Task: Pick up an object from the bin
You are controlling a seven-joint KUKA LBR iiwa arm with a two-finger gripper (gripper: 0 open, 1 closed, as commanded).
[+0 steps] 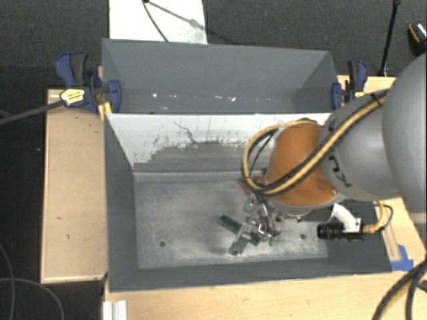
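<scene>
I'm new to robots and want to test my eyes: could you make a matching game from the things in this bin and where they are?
Things: 1 tool; 2 dark green piece; 3 pale grey piece; 4 bin.
Matches: a grey metal with a scratched back wall; b just left of the tool; c low over the floor's right half; d nearest the front wall.
Pairs: 1-c; 2-b; 3-d; 4-a.

Robotics lab test rig: grey metal bin (200,79) at centre frame, robot arm (393,145) entering from the right, loose cable (30,110) trailing over dark carpet (40,19) at left.
</scene>
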